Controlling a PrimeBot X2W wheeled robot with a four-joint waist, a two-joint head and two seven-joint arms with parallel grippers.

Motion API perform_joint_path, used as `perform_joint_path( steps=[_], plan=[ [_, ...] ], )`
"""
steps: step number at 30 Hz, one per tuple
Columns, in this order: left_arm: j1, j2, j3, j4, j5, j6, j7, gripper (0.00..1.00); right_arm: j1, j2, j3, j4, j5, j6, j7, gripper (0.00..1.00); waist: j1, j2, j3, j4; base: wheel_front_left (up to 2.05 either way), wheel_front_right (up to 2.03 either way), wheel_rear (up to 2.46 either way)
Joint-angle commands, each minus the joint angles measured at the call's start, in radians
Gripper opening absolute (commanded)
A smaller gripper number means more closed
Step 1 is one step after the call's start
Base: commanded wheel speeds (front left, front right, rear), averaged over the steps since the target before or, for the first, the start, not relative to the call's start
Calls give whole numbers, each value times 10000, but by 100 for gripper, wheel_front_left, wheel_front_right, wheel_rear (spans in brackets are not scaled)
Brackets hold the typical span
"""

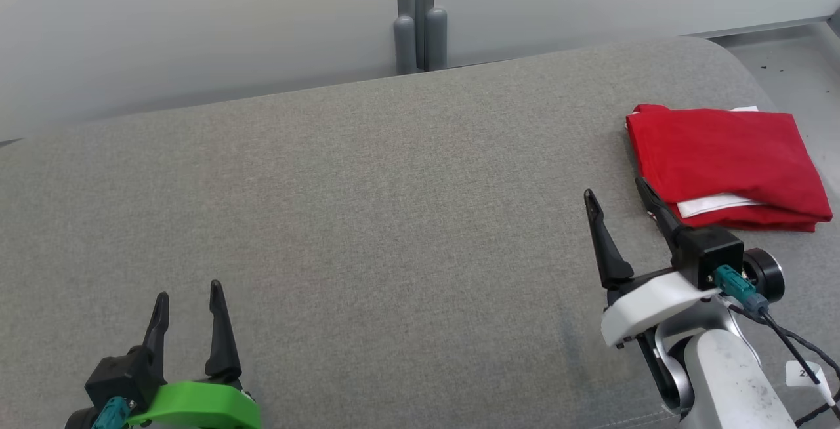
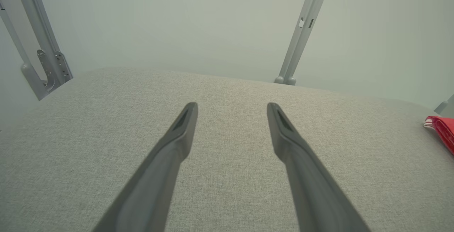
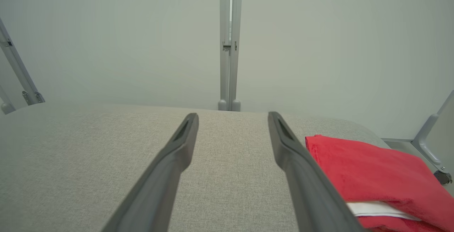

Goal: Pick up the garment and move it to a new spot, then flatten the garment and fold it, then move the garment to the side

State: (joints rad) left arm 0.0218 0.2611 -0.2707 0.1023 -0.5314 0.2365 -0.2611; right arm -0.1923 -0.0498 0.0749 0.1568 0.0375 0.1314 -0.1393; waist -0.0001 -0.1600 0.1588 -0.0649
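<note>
At the desk's [image 1: 394, 219] right end: folded red garment [image 1: 722, 153], white layer showing along its near edge. Right end effector [image 1: 614, 189] spread, holding nothing, one finger just beside the garment's near-left corner. Left end effector [image 1: 189, 290] spread, well apart from the garment. White tag [image 1: 806, 372] by the right arm: print unreadable.

Noted on the left gripper [image 1: 189, 288]: two long dark fingers tapering to narrow tips, a black base block, a bright green shell [image 1: 197, 404] and a teal connector [image 1: 110, 414]. The right gripper [image 1: 614, 187] has matching fingers, a black housing [image 1: 705, 248], a white shell [image 1: 646, 307], a second teal connector [image 1: 732, 283] feeding a black cable [image 1: 787, 344], and a round black knob [image 1: 764, 271]. The forearm [image 1: 732, 376] is pale grey with dark specks. A white tag [image 1: 806, 372] hangs on the cable, print unreadable. In the wrist views, each fingertip shows a recessed slot.
</note>
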Motion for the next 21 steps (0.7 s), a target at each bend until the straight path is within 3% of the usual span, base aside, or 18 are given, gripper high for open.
perform_joint_path(
  steps=[1,21],
  plan=[
    [200,-48,43,-37,-33,-32,-41,100,236,-13,30,-122,55,-15,70,100,1,0,-72,102,0,0,0],
    [343,-260,-59,-137,558,-290,-44,100,1080,-13,91,-607,450,-15,279,100,1,0,-385,672,0,0,0]
  ],
)
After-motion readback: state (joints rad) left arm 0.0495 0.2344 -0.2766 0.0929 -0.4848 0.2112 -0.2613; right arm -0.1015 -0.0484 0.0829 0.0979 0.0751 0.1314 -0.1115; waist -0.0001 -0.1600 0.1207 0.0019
